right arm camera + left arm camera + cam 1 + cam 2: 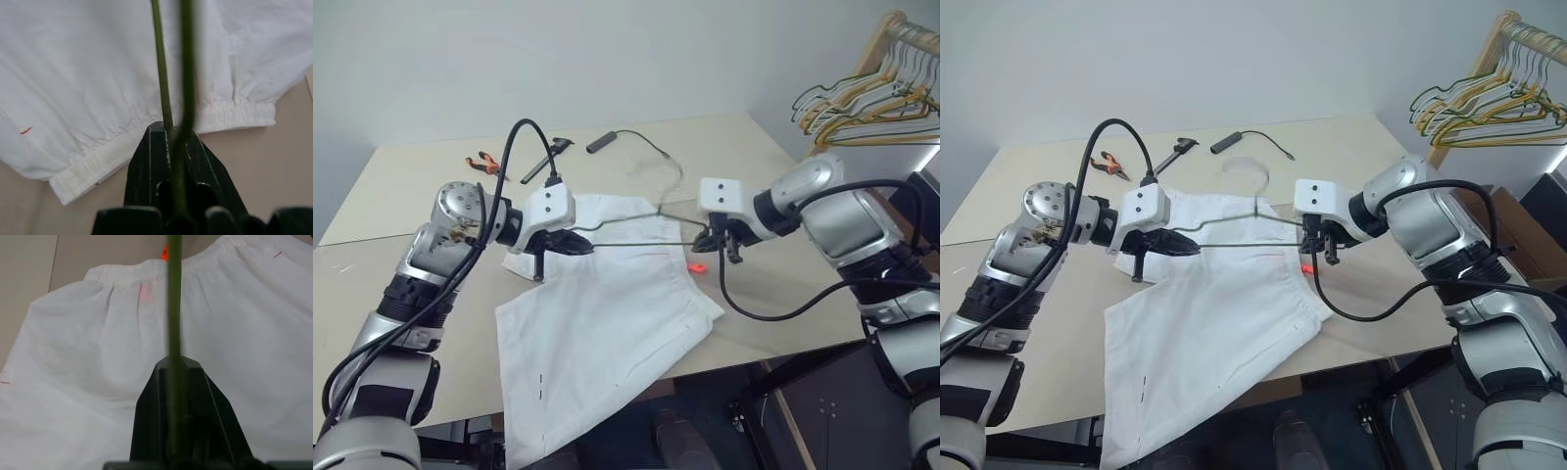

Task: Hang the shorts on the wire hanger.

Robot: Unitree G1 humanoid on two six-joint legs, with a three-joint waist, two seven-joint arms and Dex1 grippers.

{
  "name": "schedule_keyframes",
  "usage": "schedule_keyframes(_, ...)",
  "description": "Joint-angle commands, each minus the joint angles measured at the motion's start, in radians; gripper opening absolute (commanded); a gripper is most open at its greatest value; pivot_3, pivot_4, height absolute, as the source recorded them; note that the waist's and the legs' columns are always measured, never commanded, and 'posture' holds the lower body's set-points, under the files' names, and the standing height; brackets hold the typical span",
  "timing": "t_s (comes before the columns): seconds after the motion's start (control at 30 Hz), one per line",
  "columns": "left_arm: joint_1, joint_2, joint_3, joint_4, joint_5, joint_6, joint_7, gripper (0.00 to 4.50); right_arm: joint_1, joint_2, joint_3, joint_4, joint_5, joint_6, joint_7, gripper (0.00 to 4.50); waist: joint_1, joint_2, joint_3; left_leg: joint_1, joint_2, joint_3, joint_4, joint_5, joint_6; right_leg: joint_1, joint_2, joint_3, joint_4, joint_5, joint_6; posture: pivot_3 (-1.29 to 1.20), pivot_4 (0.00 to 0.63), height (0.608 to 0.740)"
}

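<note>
The white shorts (597, 333) lie flat on the beige table, with the elastic waistband toward the right and one leg hanging over the front edge. A small orange-red tag (697, 266) shows at the waistband. The thin grey wire hanger (1244, 244) is held level just above the upper part of the shorts, its hook (1250, 168) pointing toward the back. My left gripper (582, 245) is shut on the hanger's left corner. At the right corner, over the waistband, my right gripper (710, 241) is closing on the wire. The wire (173, 308) runs straight out of the left jaws, and two strands (161, 73) leave the right jaws.
Orange-handled pliers (484, 164), a black tool (554, 152) and a black stick with a cable (603, 142) lie at the back of the table (401, 186). A bunch of yellow and grey hangers (862, 103) hangs on a wooden rack at the far right.
</note>
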Motion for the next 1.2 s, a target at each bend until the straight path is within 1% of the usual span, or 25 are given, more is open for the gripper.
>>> schedule_keyframes(0.03, -0.011, 0.006, 0.026, -0.044, -0.022, -0.005, -0.008, 0.0, -0.004, -0.007, -0.039, -0.017, -0.006, -0.012, 0.007, 0.06, 0.0, 0.0, 0.0, 0.0, 0.0, 0.0, 0.0, 0.0, 0.0, 0.0, 0.0, 0.0, 0.0, 0.0, 0.0, -0.12, 0.05, 0.74)
schedule_keyframes(0.17, 0.027, -0.011, 0.072, -0.023, -0.053, -0.143, -0.012, 0.0, 0.012, -0.015, -0.056, -0.029, 0.005, -0.009, 0.016, 0.06, 0.0, 0.0, 0.0, 0.0, 0.0, 0.0, 0.0, 0.0, 0.0, 0.0, 0.0, 0.0, 0.0, 0.0, 0.0, -0.12, 0.05, 0.74)
schedule_keyframes(0.23, 0.041, -0.014, 0.088, -0.008, -0.067, -0.178, -0.025, 0.0, 0.029, -0.025, -0.071, -0.049, 0.019, 0.004, 0.024, 0.06, 0.002, 0.0, 0.0, 0.0, 0.0, 0.0, 0.0, 0.0, 0.0, 0.0, 0.0, 0.0, 0.0, 0.0, 0.0, -0.12, 0.058, 0.74)
schedule_keyframes(0.37, 0.019, -0.012, 0.129, 0.069, -0.136, -0.152, -0.081, 1.01, 0.104, -0.077, -0.129, -0.12, 0.082, 0.041, 0.057, 0.0, 0.009, 0.0, 0.0, 0.0, 0.0, -0.001, 0.0, 0.0, 0.0, 0.0, 0.0, -0.001, 0.0, 0.0, 0.0, -0.12, 0.065, 0.74)
schedule_keyframes(0.43, 0.0, -0.01, 0.152, 0.123, -0.127, -0.149, -0.04, 1.62, 0.158, -0.108, -0.174, -0.162, 0.123, 0.098, 0.055, 0.0, 0.016, 0.0, 0.0, 0.0, 0.0, -0.001, 0.0, 0.0, 0.0, 0.0, 0.0, -0.001, 0.0, 0.0, 0.0, -0.12, 0.069, 0.74)
schedule_keyframes(0.47, -0.002, -0.005, 0.159, 0.141, -0.116, -0.157, -0.021, 2.02, 0.18, -0.12, -0.192, -0.182, 0.137, 0.123, 0.049, 0.0, 0.019, 0.0, 0.0, -0.001, 0.0, -0.001, 0.0, 0.0, 0.0, 0.0, 0.0, -0.001, 0.0, 0.0, 0.0, -0.13, 0.071, 0.74)
schedule_keyframes(0.53, 0.012, 0.015, 0.179, 0.158, -0.111, -0.165, -0.008, 2.6, 0.236, -0.148, -0.235, -0.234, 0.168, 0.177, 0.03, 0.0, 0.023, 0.001, 0.001, 0.0, 0.0, -0.001, 0.0, 0.0, 0.0, 0.001, 0.0, -0.001, -0.001, 0.0, 0.0, -0.14, 0.076, 0.74)
schedule_keyframes(0.63, 0.075, 0.057, 0.241, 0.142, -0.14, -0.133, 0.02, 3.58, 0.371, -0.197, -0.353, -0.314, 0.241, 0.296, -0.02, 0.0, 0.024, 0.002, 0.002, 0.0, 0.001, 0.0, 0.0, 0.0, 0.0, 0.0, 0.001, -0.001, 0.0, 0.0, 0.0, -0.14, 0.086, 0.74)
schedule_keyframes(0.73, 0.165, 0.069, 0.314, 0.035, -0.205, -0.06, 0.06, 4.48, 0.523, -0.226, -0.487, -0.356, 0.296, 0.41, -0.094, 0.0, 0.028, 0.002, 0.002, 0.0, 0.001, 0.0, 0.0, 0.0, 0.001, 0.001, 0.0, -0.001, 0.0, -0.001, 0.0, -0.13, 0.099, 0.74)
schedule_keyframes(0.77, 0.216, 0.058, 0.345, -0.041, -0.244, -0.045, 0.076, 4.48, 0.581, -0.227, -0.541, -0.36, 0.318, 0.474, -0.121, 0.0, 0.032, 0.002, 0.003, 0.0, 0.001, 0.0, 0.0, 0.0, 0.001, 0.001, 0.0, -0.001, 0.0, -0.001, 0.0, -0.12, 0.102, 0.74)
schedule_keyframes(0.83, 0.286, 0.042, 0.384, -0.144, -0.291, -0.032, 0.104, 4.48, 0.655, -0.226, -0.609, -0.377, 0.353, 0.553, -0.164, 0.0, 0.045, 0.002, 0.003, 0.0, 0.001, 0.0, 0.001, -0.001, 0.001, 0.002, 0.0, -0.001, -0.001, -0.001, 0.0, -0.12, 0.105, 0.74)
schedule_keyframes(0.87, 0.322, 0.052, 0.389, -0.212, -0.33, 0.025, 0.104, 4.48, 0.696, -0.218, -0.647, -0.364, 0.372, 0.612, -0.185, 0.0, 0.052, 0.001, 0.003, 0.0, 0.001, 0.0, 0.001, -0.001, 0.001, 0.002, 0.0, -0.001, -0.001, -0.001, 0.0, -0.12, 0.107, 0.74)
schedule_keyframes(0.93, 0.376, 0.069, 0.394, -0.313, -0.393, 0.101, 0.095, 4.48, 0.727, -0.227, -0.663, -0.315, 0.411, 0.76, -0.21, 0.0, 0.061, 0.001, 0.004, 0.0, 0.001, 0.001, 0.001, -0.001, 0.001, 0.002, 0.001, 0.0, -0.001, -0.001, 0.0, -0.12, 0.111, 0.74)
schedule_keyframes(0.97, 0.394, 0.066, 0.399, -0.344, -0.413, 0.111, 0.098, 4.48, 0.744, -0.221, -0.678, -0.303, 0.421, 0.781, -0.228, 0.0, 0.064, 0.002, 0.004, 0.001, 0.001, 0.001, 0.001, -0.001, 0.001, 0.003, 0.001, 0.0, -0.001, -0.001, 0.0, -0.12, 0.111, 0.74)
schedule_keyframes(1.03, 0.412, 0.054, 0.406, -0.38, -0.444, 0.113, 0.107, 4.48, 0.749, -0.225, -0.665, -0.25, 0.447, 0.822, -0.238, 0.0, 0.07, 0.001, 0.004, 0.002, 0.001, 0.002, 0.001, -0.001, 0.001, 0.004, 0.001, 0.0, -0.001, -0.002, 0.001, -0.13, 0.114, 0.74)
schedule_keyframes(1.1, 0.42, 0.05, 0.408, -0.403, -0.465, 0.12, 0.114, 4.48, 0.755, -0.22, -0.658, -0.218, 0.47, 0.839, -0.247, 0.0, 0.072, 0.002, 0.004, 0.003, 0.001, 0.002, 0.001, -0.001, 0.001, 0.004, 0.001, 0.0, -0.002, -0.004, 0.005, -0.13, 0.116, 0.74)
schedule_keyframes(1.2, 0.431, 0.058, 0.398, -0.422, -0.473, 0.131, 0.123, 4.48, 0.779, -0.235, -0.633, -0.21, 0.493, 0.806, -0.241, 0.0, 0.072, 0.002, 0.005, 0.002, 0.001, 0.003, 0.001, -0.001, 0.001, 0.004, 0.001, 0.0, -0.003, -0.005, 0.006, -0.13, 0.118, 0.74)
